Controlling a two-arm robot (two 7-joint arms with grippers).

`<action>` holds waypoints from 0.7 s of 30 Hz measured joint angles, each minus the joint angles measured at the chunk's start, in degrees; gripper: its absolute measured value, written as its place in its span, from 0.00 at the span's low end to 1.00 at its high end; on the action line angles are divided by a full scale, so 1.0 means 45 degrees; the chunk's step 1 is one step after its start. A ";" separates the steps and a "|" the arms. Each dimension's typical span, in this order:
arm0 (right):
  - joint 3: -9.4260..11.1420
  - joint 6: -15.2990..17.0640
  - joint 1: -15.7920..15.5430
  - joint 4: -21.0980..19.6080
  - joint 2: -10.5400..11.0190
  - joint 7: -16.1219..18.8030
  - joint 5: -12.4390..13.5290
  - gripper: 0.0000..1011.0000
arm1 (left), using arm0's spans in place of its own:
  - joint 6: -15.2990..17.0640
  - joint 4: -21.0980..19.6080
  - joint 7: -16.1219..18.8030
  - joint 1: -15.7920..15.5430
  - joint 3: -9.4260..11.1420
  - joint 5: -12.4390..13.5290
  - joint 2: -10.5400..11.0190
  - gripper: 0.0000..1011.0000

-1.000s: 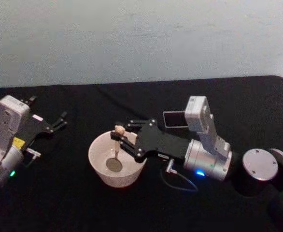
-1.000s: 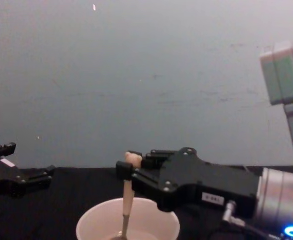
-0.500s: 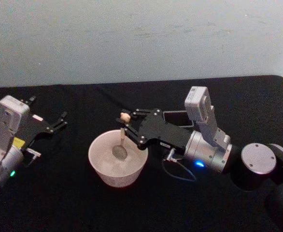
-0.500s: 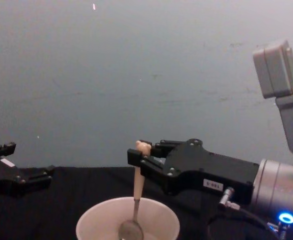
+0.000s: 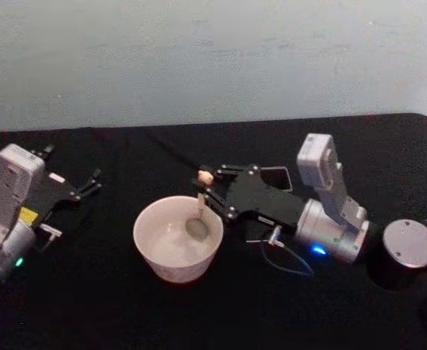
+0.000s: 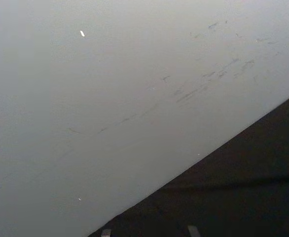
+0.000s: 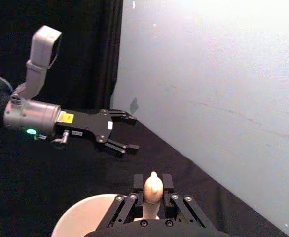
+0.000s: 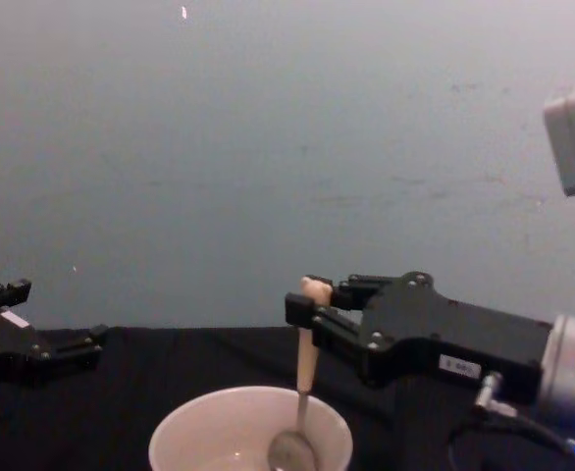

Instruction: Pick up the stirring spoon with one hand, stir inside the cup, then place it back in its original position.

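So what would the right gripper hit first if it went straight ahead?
Likely the wall. The right gripper points just past the left gripper, though depth is unclear, so it might clip that.

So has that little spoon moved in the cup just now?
Yes. The stirring spoon, held in the right gripper's jaws, has swung from the middle of the cup toward its right side.

On my feed a plain pale grey-blue wall [image 5: 213, 58] stands behind the table [image 5: 111, 313], which is covered in black right up to it. I can make out faint scuffs [image 8: 435, 191] and one small white speck [image 8: 184, 13] on the wall. A dark curtain [image 7: 85, 54] hangs at the left side, meeting the wall
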 joint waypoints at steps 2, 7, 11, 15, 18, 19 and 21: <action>0.0030 0.0020 -0.0117 -0.0172 0.0120 0.0058 0.0053 0.21 | 0.0000 0.0000 0.0000 0.0000 0.0000 0.0000 0.0000 0.99; 0.0055 0.0139 -0.0468 -0.0691 0.0408 0.0283 0.0255 0.21 | 0.0000 0.0000 0.0000 0.0001 0.0001 0.0000 0.0000 0.99; -0.0037 0.0239 -0.0707 -0.1086 0.0557 0.0476 0.0413 0.21 | 0.0000 0.0000 0.0000 0.0000 0.0001 0.0000 0.0000 0.99; -0.0268 0.0356 -0.0793 -0.1299 0.0532 0.0646 0.0524 0.21 | 0.0000 0.0000 -0.0001 0.0000 0.0001 0.0000 0.0000 0.99; -0.0387 0.0389 -0.0730 -0.1278 0.0405 0.0670 0.0570 0.21 | 0.0000 0.0000 0.0000 0.0001 0.0000 0.0000 0.0000 0.99; -0.0413 0.0395 -0.0694 -0.1245 0.0362 0.0669 0.0572 0.21 | -0.0001 0.0000 0.0000 0.0000 0.0000 0.0000 0.0000 0.99; -0.0476 0.0402 -0.0567 -0.1115 0.0219 0.0634 0.0574 0.21 | 0.0000 0.0000 0.0000 0.0000 0.0000 0.0001 0.0000 0.99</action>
